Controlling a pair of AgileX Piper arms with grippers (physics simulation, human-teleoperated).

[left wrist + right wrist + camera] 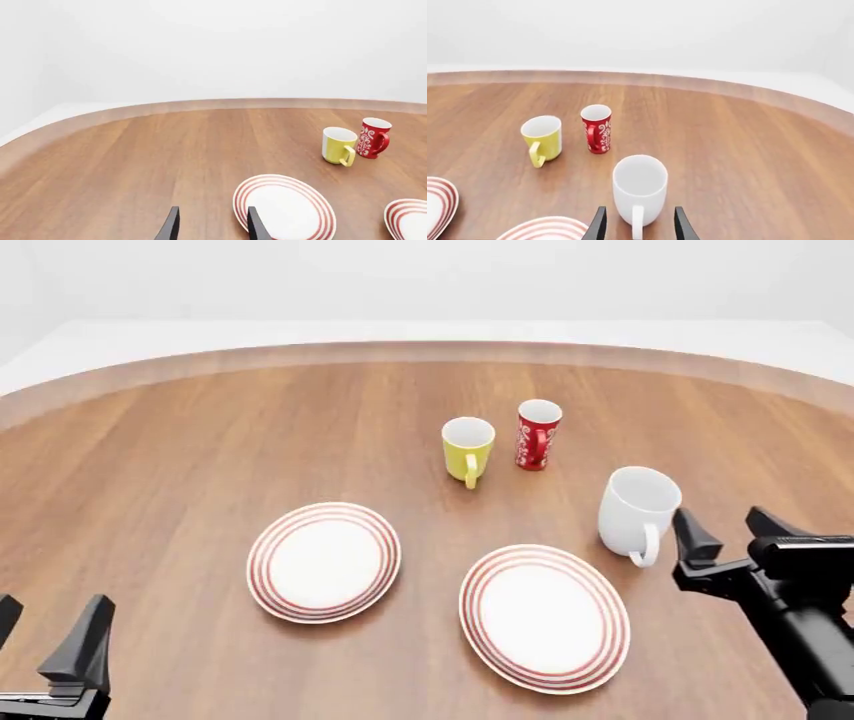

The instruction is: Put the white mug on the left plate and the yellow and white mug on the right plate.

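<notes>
The white mug [638,508] stands upright right of centre, its handle toward my right gripper [727,530], which is open just to its front right; in the right wrist view the mug [639,187] sits ahead between the open fingers of that gripper [640,212]. The yellow and white mug [467,448] stands upright farther back, also in the wrist views [338,145] [542,136]. The left plate [323,562] [283,207] and right plate [545,616] [547,229] lie bare in front. My left gripper [51,625] [212,225] is open and empty at the near left.
A slim red mug with white markings [538,434] stands just right of the yellow mug, also in the wrist views [372,137] [597,127]. The wooden table's curved far edge [427,350] runs across the back.
</notes>
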